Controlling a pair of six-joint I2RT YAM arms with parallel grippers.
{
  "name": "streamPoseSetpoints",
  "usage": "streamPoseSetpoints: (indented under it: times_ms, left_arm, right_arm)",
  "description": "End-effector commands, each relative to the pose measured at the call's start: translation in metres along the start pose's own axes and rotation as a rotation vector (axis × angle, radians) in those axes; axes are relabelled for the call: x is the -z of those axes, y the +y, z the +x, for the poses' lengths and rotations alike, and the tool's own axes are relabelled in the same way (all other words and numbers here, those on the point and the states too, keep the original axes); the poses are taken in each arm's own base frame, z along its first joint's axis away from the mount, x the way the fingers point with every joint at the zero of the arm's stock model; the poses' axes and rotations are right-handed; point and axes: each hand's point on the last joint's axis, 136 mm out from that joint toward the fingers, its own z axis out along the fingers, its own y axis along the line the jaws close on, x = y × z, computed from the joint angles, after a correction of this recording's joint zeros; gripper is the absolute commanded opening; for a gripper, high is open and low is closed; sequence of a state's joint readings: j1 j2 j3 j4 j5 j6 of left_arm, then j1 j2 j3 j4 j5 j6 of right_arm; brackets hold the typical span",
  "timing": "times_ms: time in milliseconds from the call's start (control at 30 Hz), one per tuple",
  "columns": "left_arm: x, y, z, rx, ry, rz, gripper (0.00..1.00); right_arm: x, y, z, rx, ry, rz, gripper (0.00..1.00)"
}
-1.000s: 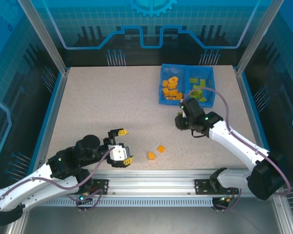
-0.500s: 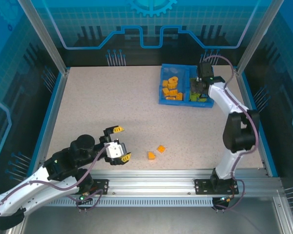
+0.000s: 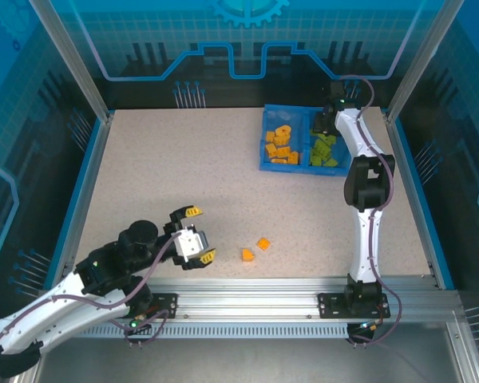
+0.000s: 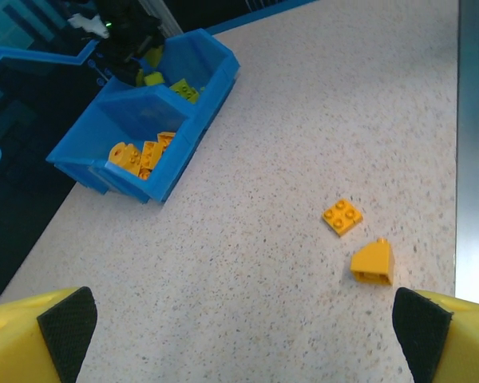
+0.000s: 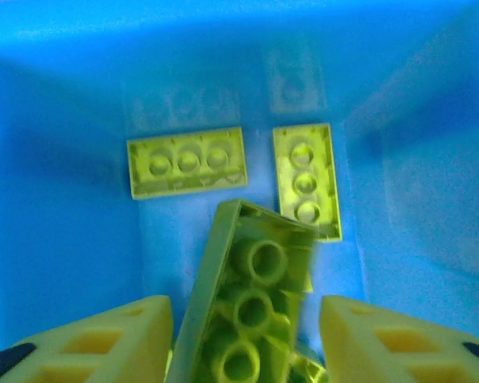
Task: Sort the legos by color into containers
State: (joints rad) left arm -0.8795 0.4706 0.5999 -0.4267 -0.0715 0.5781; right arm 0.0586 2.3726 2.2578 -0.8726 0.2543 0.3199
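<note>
Hovering over the near part of the table [image 3: 144, 175], the left gripper [image 3: 199, 234] has its claw spread wide, with nothing between the fingers. Just beyond it lie two loose orange legos, a wedge [image 4: 374, 262] and a flat square brick [image 4: 342, 217], near each other but apart. At the far right stands the blue tray [image 3: 263, 152]: orange legos [image 3: 281, 146] in its left compartment, lime-green legos [image 3: 323, 150] in its right. Above the right compartment, the right gripper [image 5: 243, 319] has its fingers parted, and a tilted lime-green brick [image 5: 255, 263] sits between them with a gap on one side.
</note>
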Motion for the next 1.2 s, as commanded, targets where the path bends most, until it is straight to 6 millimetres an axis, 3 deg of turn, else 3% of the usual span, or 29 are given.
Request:
streamPoseSetpoints:
  times_ms: [0, 167, 267, 367, 500, 667, 767, 900, 1000, 1167]
  left_arm:
    - [-0.003, 0.023, -0.016, 0.190, -0.018, -0.072, 0.99]
    - [-0.016, 0.055, -0.025, 0.580, 0.058, -0.189, 0.98]
    - [-0.034, 0.052, -0.016, 0.839, 0.140, -0.197, 0.97]
    - [-0.052, 0.039, 0.001, 1.037, 0.249, -0.196, 0.98]
    - [-0.061, 0.034, 0.044, 1.284, 0.424, -0.379, 0.96]
    - [-0.077, 0.008, 0.068, 1.379, 0.603, -0.440, 0.97]
    - [-0.092, -0.018, 0.071, 1.435, 0.657, -0.431, 0.97]
    - [-0.112, -0.049, 0.081, 1.511, 0.728, -0.445, 0.96]
    - [-0.130, -0.068, 0.084, 1.504, 0.766, -0.412, 0.95]
    - [-0.157, -0.094, 0.084, 1.428, 0.834, -0.344, 0.90]
  right_arm:
    - [0.029, 0.002, -0.004, -0.014, 0.004, -0.025, 0.57]
    - [0.087, 0.013, -0.005, -0.011, -0.070, -0.091, 0.59]
    - [0.124, 0.016, 0.011, -0.024, -0.096, -0.155, 0.62]
    - [0.167, 0.023, 0.037, -0.042, -0.134, -0.282, 0.67]
    - [0.217, 0.040, 0.079, -0.021, -0.164, -0.473, 0.79]
    - [0.268, 0.058, 0.146, 0.098, -0.150, -0.613, 0.93]
    - [0.282, 0.066, 0.189, 0.137, -0.107, -0.689, 1.00]
    - [0.292, 0.076, 0.244, 0.194, -0.030, -0.773, 1.00]
    - [0.291, 0.072, 0.276, 0.215, 0.022, -0.787, 1.00]
    - [0.290, 0.059, 0.312, 0.186, 0.096, -0.805, 1.00]
